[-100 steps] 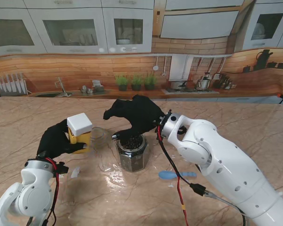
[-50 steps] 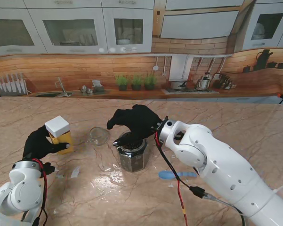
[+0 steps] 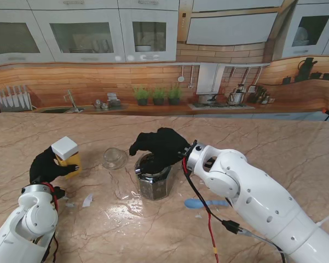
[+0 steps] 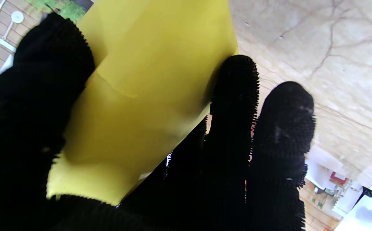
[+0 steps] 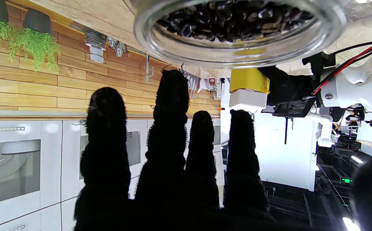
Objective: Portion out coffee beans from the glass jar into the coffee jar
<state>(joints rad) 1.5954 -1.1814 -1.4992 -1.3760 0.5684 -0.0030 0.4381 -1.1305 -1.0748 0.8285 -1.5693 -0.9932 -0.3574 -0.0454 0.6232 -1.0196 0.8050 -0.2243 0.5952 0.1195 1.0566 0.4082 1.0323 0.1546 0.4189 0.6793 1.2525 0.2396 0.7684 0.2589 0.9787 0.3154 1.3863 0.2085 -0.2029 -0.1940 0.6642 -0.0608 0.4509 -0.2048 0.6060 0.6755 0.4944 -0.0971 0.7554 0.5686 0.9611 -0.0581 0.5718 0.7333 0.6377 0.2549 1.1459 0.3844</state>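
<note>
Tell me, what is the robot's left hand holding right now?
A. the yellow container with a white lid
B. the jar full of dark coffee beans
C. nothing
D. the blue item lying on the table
A: the left hand has its black fingers wrapped around the yellow container.

A marble-patterned table top (image 3: 295, 142) is being backed by a wood-panelled wall (image 3: 71, 76) and glass-fronted white cabinets (image 3: 76, 33).

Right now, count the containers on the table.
3. A yellow jar with a white lid on the left, in the left hand; a clear glass alone in the middle; the bean jar under the right hand. None seem hidden.
</note>
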